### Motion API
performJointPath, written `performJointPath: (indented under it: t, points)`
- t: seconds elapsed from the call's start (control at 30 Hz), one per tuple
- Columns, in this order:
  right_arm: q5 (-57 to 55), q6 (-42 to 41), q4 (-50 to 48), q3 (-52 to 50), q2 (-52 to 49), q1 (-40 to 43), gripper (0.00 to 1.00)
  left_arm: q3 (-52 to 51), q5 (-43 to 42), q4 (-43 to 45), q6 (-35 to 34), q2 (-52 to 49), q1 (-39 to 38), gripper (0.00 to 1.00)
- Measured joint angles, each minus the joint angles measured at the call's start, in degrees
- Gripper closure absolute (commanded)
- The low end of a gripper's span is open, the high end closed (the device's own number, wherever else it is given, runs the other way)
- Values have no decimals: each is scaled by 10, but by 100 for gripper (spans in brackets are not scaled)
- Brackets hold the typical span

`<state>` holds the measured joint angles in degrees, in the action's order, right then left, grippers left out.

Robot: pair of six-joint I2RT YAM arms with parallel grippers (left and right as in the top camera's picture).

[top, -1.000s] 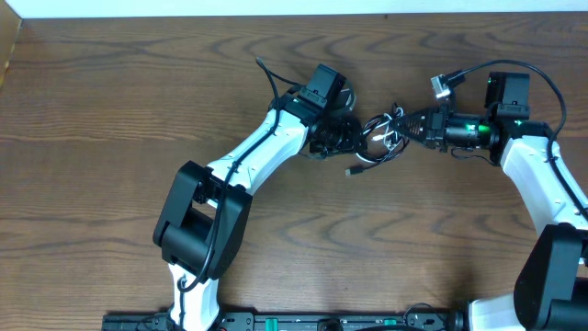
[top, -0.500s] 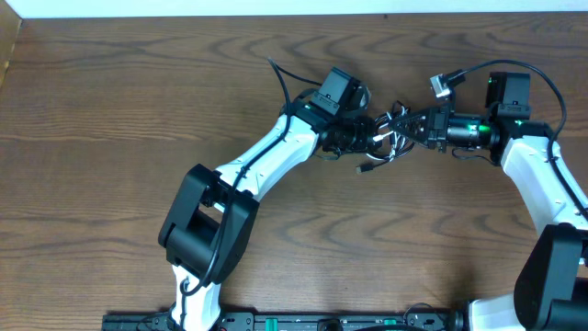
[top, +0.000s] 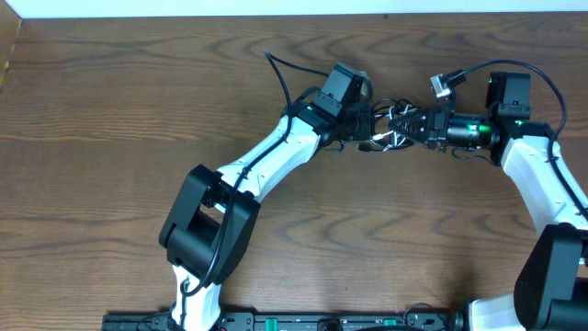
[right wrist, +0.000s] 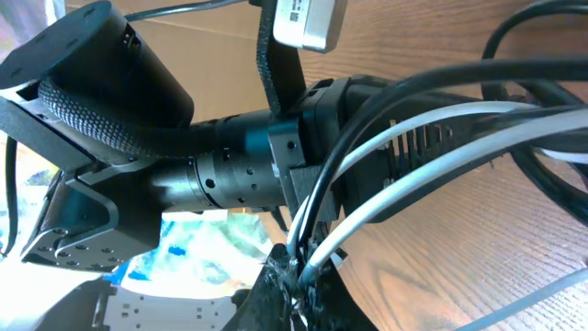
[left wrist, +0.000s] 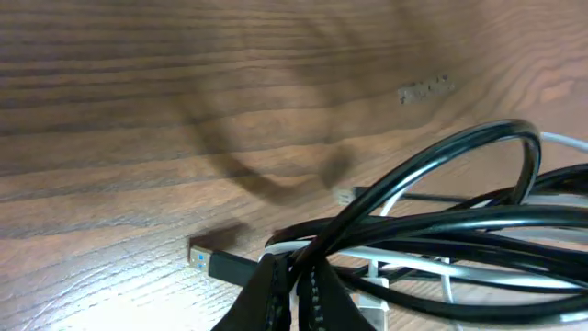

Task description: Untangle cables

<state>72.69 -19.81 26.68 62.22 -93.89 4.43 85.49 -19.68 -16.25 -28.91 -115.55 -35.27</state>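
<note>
A small tangle of black and white cables (top: 390, 135) hangs between my two grippers at the back middle of the table. My left gripper (top: 372, 136) is shut on black strands of the cables (left wrist: 432, 221) from the left; a black USB plug (left wrist: 225, 261) sticks out by its fingers (left wrist: 296, 292). My right gripper (top: 411, 129) is shut on white and black strands (right wrist: 413, 147) from the right, pinched at its fingertips (right wrist: 299, 276). The two grippers are almost touching.
The left arm's body (right wrist: 147, 138) fills the right wrist view close by. A thick black arm cord (top: 285, 78) loops behind the left wrist. A wooden table (top: 110, 119) lies all round, with its back edge (top: 184, 17) at the top.
My left gripper has moved right and a little back into the tangle and closed on it. The tangle has bunched up and lifted; the plug end sticks out by my left gripper's fingers.
</note>
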Motion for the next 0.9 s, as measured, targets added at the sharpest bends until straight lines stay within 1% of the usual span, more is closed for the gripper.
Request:
performJointPath:
  t: [0.13,0.27,0.4,0.5,0.67,0.8,0.83,0.87,0.9]
  points:
    - [-8,12,1,0,0,5,99,0,3,-5,7,0,6,93]
    - [-49,17,15,0,0,22,99,0,3,-41,13,0,27,92]
    - [-134,20,56,0,0,45,99,-1,3,-95,41,3,58,93]
    - [-207,22,81,0,0,56,99,-4,5,-141,78,21,75,93]
    - [-330,27,123,0,0,58,99,-5,5,-186,136,77,78,92]
    - [-408,37,155,0,0,58,98,-5,6,-207,158,117,76,92]
    - [-422,39,161,0,0,58,96,-5,6,-210,160,125,76,93]
    - [-433,41,164,0,0,58,86,-5,6,-213,162,131,76,93]
    - [-440,45,165,0,0,58,81,-5,5,-214,165,137,76,92]
